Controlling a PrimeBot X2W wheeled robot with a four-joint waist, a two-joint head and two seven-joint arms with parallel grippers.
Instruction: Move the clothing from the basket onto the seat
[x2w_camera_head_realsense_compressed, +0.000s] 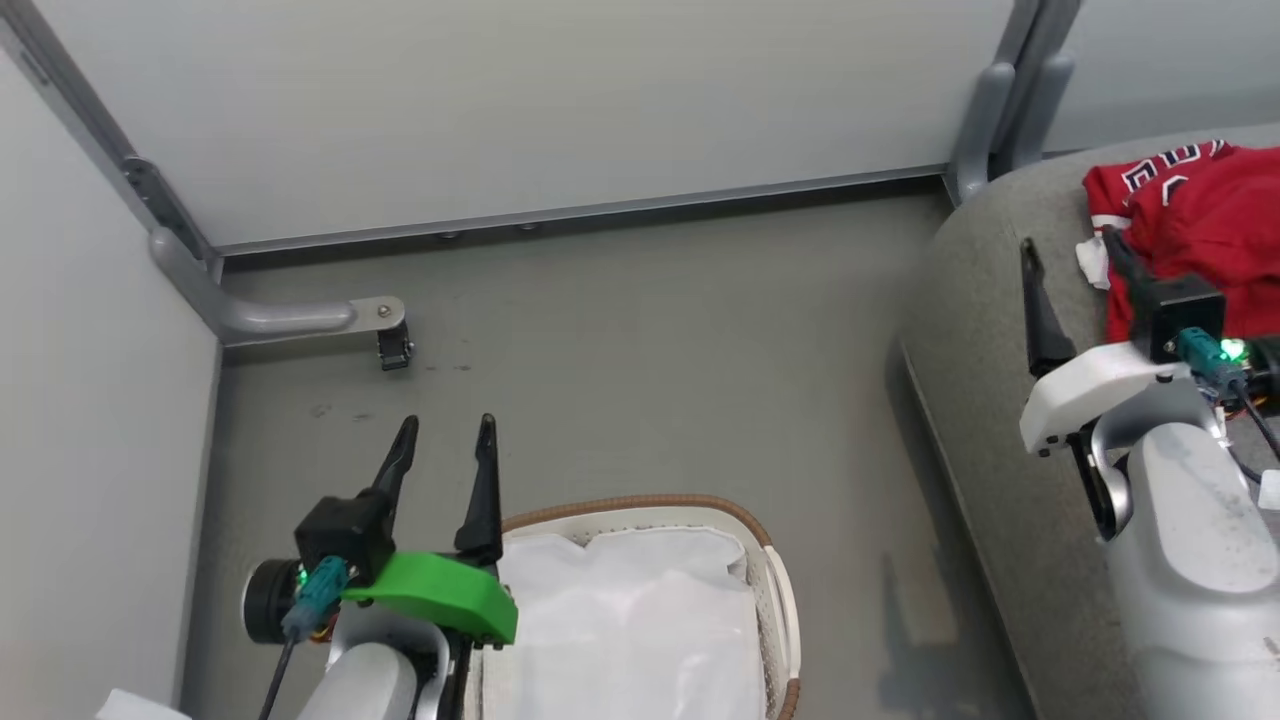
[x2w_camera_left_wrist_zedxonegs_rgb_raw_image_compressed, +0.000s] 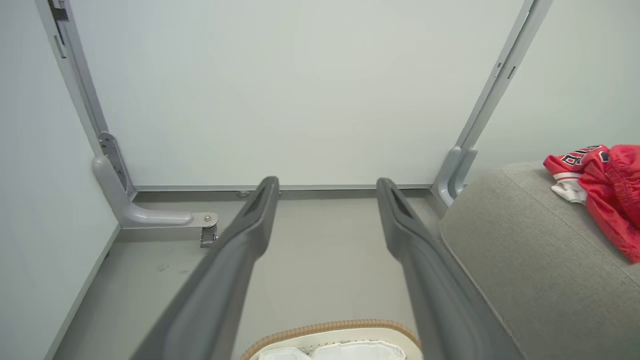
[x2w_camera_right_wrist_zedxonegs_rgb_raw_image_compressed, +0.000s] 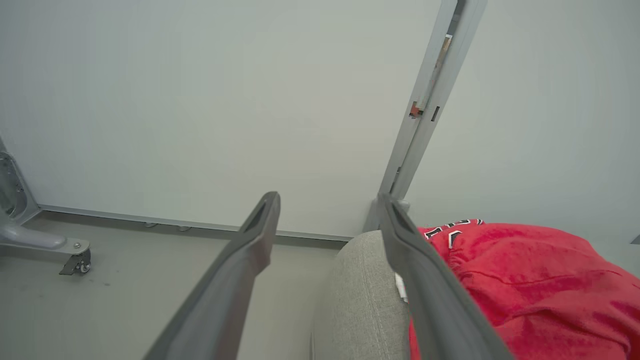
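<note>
red sports clothing with white trim (x2w_camera_head_realsense_compressed: 1200, 220) lies on the large grey woven-fabric seat (x2w_camera_head_realsense_compressed: 990, 330)

we see the clothing heaped at the far right of the scene, on top of the seat's rounded cushion. black white-edged letters show on the jersey at the far side of the pile. the oval white perforated plastic basket with a brown woven-look rim (x2w_camera_head_realsense_compressed: 640, 503) stands on the grey floor (x2w_camera_head_realsense_compressed: 650, 330) at the near middle, left of the seat and apart from it. a white liner cloth (x2w_camera_head_realsense_compressed: 630, 610) lies inside it. our left gripper (x2w_camera_head_realsense_compressed: 447, 425) hovers by the basket's left rim, its fingers spread with nothing between them. our right gripper (x2w_camera_head_realsense_compressed: 1068, 242) is over the left part of the seat, fingers spread wide. its right finger sits at the left edge of the clothing, and we cannot tell whether it touches the fabric. pale wall panels (x2w_camera_head_realsense_compressed: 550, 100) close the far side, with a small caster (x2w_camera_head_realsense_compressed: 393, 352) near their foot at the left.
</note>
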